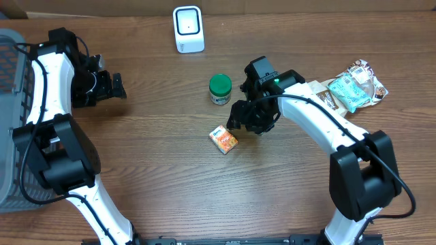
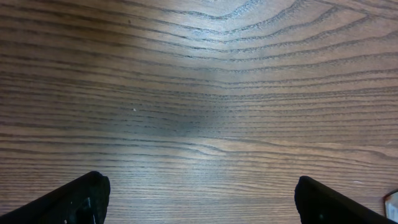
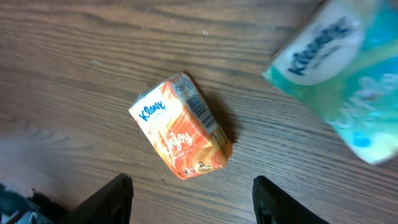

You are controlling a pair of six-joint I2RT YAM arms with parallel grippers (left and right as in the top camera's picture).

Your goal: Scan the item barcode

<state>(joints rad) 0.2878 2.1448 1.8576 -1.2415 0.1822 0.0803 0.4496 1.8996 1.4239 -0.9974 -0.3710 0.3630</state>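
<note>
Looking from the front edge of the table (image 1: pixel 157 197), finds first the orange tissue pack (image 1: pixel 223 140), lying flat on the wood near the middle, free of any grip. Shows its barcode (image 3: pixel 199 109) on one thin side. Just behind it and a bit to the right, meets the right gripper (image 1: pixel 238 121), fingers (image 3: pixel 115 199) spread apart with nothing between them, not touching the pack. Further back, sees a jar with a green lid (image 1: pixel 220 85), standing up. Off to the left, about as far back, finds the left gripper (image 1: pixel 117 87), spread wide over bare wood and holding nothing. Far right, spots a heap of packets (image 1: pixel 354 88). At the very back, reaches the white scanner (image 1: pixel 189 29), standing up, well apart from the pack.
</note>
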